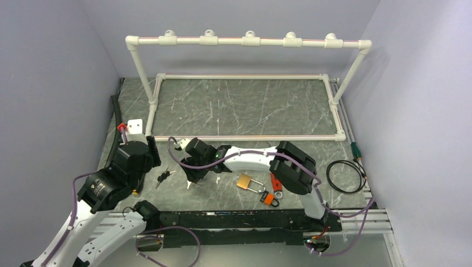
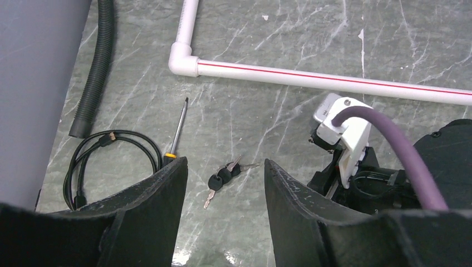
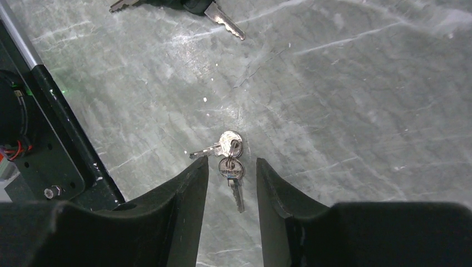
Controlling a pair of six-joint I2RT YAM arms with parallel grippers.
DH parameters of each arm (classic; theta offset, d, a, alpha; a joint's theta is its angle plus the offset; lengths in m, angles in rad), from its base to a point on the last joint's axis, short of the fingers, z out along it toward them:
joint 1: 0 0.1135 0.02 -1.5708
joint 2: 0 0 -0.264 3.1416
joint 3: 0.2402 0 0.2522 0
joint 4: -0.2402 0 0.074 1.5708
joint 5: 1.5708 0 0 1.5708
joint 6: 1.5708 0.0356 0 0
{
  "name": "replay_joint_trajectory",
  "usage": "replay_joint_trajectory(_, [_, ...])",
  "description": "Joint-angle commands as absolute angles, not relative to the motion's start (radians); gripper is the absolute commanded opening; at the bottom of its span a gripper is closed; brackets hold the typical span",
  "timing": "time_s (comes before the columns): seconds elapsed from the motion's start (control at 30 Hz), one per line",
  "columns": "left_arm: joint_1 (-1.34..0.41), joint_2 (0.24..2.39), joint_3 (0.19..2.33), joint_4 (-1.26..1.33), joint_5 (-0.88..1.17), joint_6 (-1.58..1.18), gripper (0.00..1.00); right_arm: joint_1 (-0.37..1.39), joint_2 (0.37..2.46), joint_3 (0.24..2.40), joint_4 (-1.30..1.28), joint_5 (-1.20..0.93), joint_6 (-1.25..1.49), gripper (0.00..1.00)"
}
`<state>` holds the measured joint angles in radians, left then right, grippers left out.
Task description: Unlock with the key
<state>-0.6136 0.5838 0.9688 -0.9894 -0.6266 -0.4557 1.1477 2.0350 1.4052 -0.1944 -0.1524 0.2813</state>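
**Figure.** Two-arm rig at a grey marbled counter (image 1: 245, 105), shown in 3 views.

**Right tool** (image 3: 231, 162): reaching across to the left of centre and pointing down at the counter. Its 2 fingers stand partly apart, 1 on each side of a pair of silver keys (image 3: 230, 166). A gap shows on both sides of the lower key, so no pinch is visible. The 2 silver keys lie flat on the counter, joined by a small ring. The lower key sits between the fingertips and the upper key's blade points left.

**Left tool** (image 2: 225, 164): hanging over the left part of the counter, fingers spread, with nothing between them. Beyond the fingertips lies a bunch of black-headed keys (image 2: 222, 175), flat on the counter and clear of both fingers. The same bunch appears at the top edge of the right wrist view.

**Padlock** (image 1: 245, 181): brass body, lying on the counter right of the right tool and under the right arm's forearm, apart from both sets of keys. Whether its shackle is latched cannot be told.

**Other items:**
- A screwdriver (image 2: 177, 130) lies near a coiled black cable (image 2: 119, 133).
- A corrugated black hose (image 2: 99, 61) runs along the left wall.
- A white PVC pipe frame (image 1: 245, 41) stands at the rear of the counter.
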Motion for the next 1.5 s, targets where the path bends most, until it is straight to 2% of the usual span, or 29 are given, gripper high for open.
replay_joint_trajectory(0.0, [-0.606, 0.571, 0.962, -0.949, -0.638, -0.437, 0.58, 1.160, 2.055, 1.441, -0.198, -0.167, 0.304, 0.38])
replay_joint_trajectory(0.3, [-0.599, 0.570, 0.960, -0.946, -0.633, -0.433, 0.58, 1.163, 2.085, 1.443, -0.221, -0.143, 0.309, 0.32])
replay_joint_trajectory(0.4, [-0.597, 0.571, 0.959, -0.945, -0.631, -0.431, 0.58, 1.166, 2.096, 1.446, -0.226, -0.143, 0.313, 0.26])
replay_joint_trajectory(0.47, [-0.594, 0.571, 0.959, -0.944, -0.629, -0.430, 0.57, 1.168, 2.099, 1.447, -0.226, -0.142, 0.313, 0.21])
replay_joint_trajectory(0.53, [-0.592, 0.571, 0.956, -0.941, -0.627, -0.427, 0.57, 1.168, 2.101, 1.448, -0.228, -0.143, 0.312, 0.11])
replay_joint_trajectory(0.57, [-0.592, 0.571, 0.956, -0.940, -0.624, -0.424, 0.57, 1.168, 2.099, 1.448, -0.228, -0.143, 0.311, 0.02])
replay_joint_trajectory(0.6, [-0.591, 0.572, 0.956, -0.938, -0.622, -0.422, 0.57, 1.169, 2.097, 1.447, -0.229, -0.141, 0.310, 0.00])
replay_joint_trajectory(1.1, [-0.589, 0.543, 0.942, -0.911, -0.569, -0.392, 0.54, 1.170, 1.953, 1.308, -0.138, -0.152, 0.355, 0.00])
replay_joint_trajectory(1.47, [-0.589, 0.522, 0.927, -0.871, -0.377, -0.316, 0.55, 1.170, 1.856, 1.203, -0.081, -0.160, 0.345, 0.00])
